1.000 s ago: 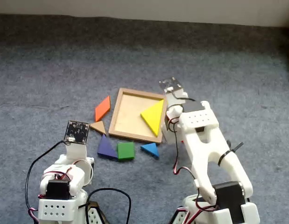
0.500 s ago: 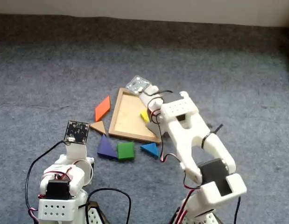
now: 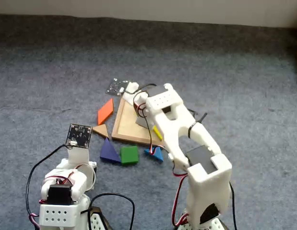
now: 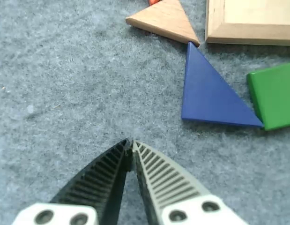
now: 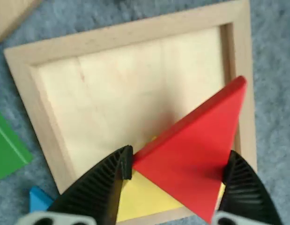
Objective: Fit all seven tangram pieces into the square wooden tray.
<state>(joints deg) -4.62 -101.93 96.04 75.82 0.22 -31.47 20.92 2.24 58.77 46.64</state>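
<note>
- Right tool [image 5: 180, 157] is clamped on the red triangle [image 5: 196, 150], jaws spread wide across it and gripping two of its edges. I hold it tilted just above the tray [image 5: 135, 33].

- Why by the edges?

- So the flat underside is free to settle on the tray floor, I'd say. Pinched any other way, the jaws would get in the way of laying it flat.

- And why over that spot?

- A yellow triangle [image 5: 145, 194] already lies in the tray, and the red hangs partly over it. My guess is it belongs on the bare wood alongside, long edge to long edge.

- Where is the tray?

- Centre of the high view, under my right arm, which reaches in from the lower right.

- The other pieces?

- Out on the table [image 3: 234, 72], left of and below the tray: orange piece [image 3: 105, 111], wood triangle [image 3: 101, 130], dark blue triangle [image 3: 109, 151], green square [image 3: 129, 154], light blue triangle [image 3: 154, 153].

- Your left tool [image 4: 132, 146]?

- Jaws pressed together on nothing, low over the table near the dark blue triangle. It looks parked clear of the right arm.
</note>
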